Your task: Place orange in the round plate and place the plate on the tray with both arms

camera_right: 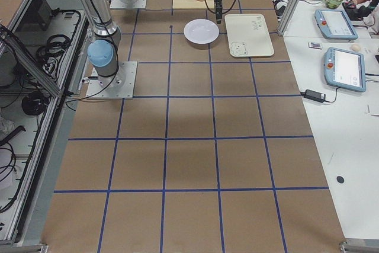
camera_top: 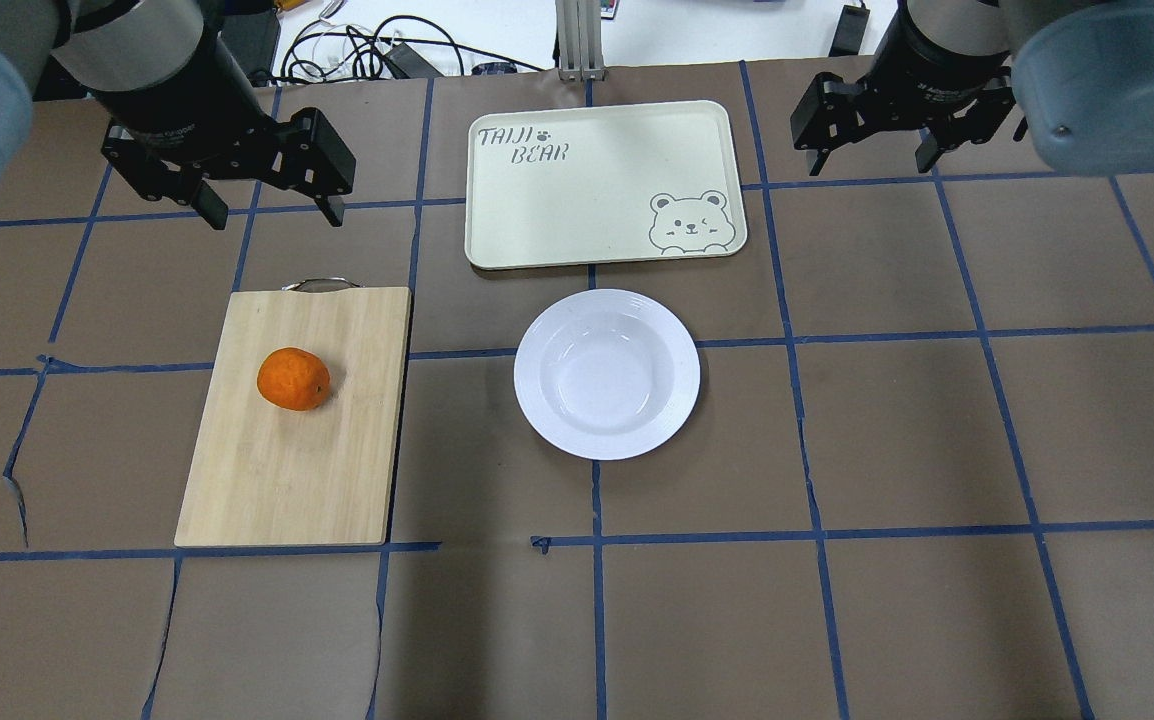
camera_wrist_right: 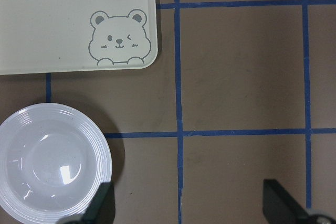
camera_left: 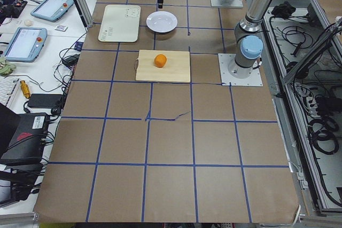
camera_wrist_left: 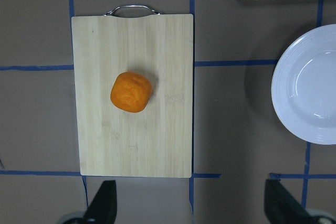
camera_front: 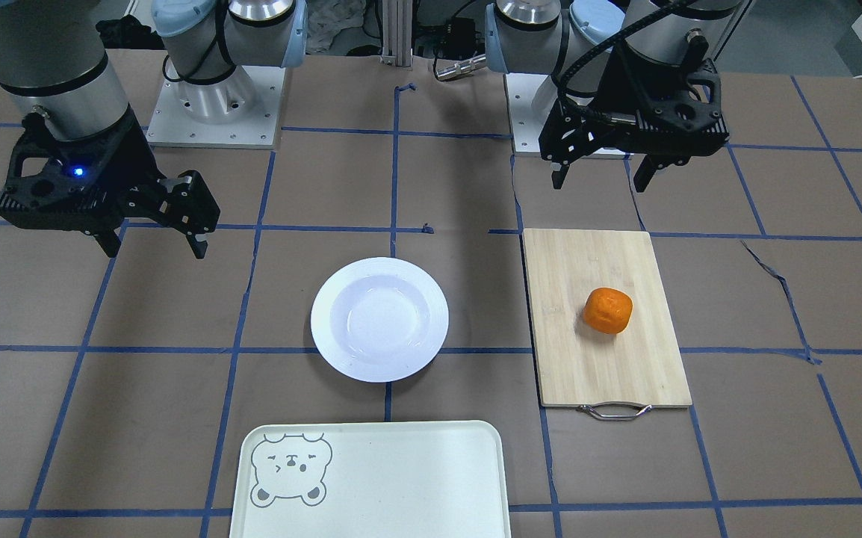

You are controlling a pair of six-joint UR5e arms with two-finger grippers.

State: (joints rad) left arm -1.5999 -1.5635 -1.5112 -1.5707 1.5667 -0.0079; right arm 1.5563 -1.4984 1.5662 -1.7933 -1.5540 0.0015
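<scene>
The orange (camera_front: 608, 311) (camera_top: 293, 379) (camera_wrist_left: 131, 92) lies on a bamboo cutting board (camera_top: 277, 470). The white round plate (camera_front: 379, 319) (camera_top: 607, 374) (camera_wrist_right: 52, 166) sits empty at the table's middle. Beyond it, on the side away from the robot, lies the cream tray (camera_front: 401, 478) (camera_top: 587, 190) with the bear face, also empty. My left gripper (camera_front: 600, 175) (camera_top: 272, 205) hovers open, high above the table near the board. My right gripper (camera_front: 154, 243) (camera_top: 872, 155) hangs open on the other side, apart from the plate. Neither holds anything.
The cutting board (camera_front: 603, 366) has a metal handle (camera_front: 615, 410) on its far end. Blue tape lines cross the brown table cover. The arm bases (camera_front: 214, 104) stand at the robot's edge. Tablets (camera_right: 340, 66) and cables lie on side tables.
</scene>
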